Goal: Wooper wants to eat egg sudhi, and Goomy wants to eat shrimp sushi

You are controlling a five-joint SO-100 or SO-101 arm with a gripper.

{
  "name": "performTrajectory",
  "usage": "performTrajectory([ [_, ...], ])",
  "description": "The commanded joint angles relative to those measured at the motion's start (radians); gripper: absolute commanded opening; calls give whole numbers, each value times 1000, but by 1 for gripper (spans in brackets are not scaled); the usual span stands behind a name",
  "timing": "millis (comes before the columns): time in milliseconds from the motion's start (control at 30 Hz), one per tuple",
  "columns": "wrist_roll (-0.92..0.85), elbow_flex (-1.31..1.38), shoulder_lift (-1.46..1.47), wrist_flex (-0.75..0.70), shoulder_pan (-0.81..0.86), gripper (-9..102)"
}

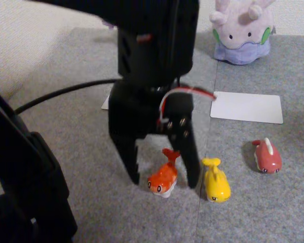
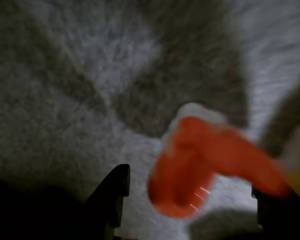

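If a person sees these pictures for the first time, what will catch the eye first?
First is the big black hand in the middle of the fixed view, its open fingers standing on the grey carpet on either side of the orange sushi figure. Beside it lie a yellow figure and, further right, a pink one. At the top right sits the lilac Goomy, behind a white card.

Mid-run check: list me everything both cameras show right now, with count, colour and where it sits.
Goomy: one, lilac plush, back right on the grey carpet.
Orange sushi toy: one, orange on white, between the claw fingers; blurred in the wrist view.
Yellow sushi toy: one, just right of the claw.
Pink sushi toy: one, far right.
White card: one, in front of Goomy.
Second white card: one, mostly hidden behind the arm.
Black cable: one, left.
Claw: one, black, open, straddling the orange toy.
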State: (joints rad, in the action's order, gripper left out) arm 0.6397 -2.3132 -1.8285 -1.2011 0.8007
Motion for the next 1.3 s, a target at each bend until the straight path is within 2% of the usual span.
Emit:
performTrajectory([
  [0, -6, -57, -60, 58, -2, 29],
  [233, 0, -129, -123, 120, -2, 28],
  [333, 9, -129, -124, 143, 2, 23],
  [733, 14, -130, -124, 146, -5, 12],
  [1267, 15, -130, -137, 169, -6, 5],
])
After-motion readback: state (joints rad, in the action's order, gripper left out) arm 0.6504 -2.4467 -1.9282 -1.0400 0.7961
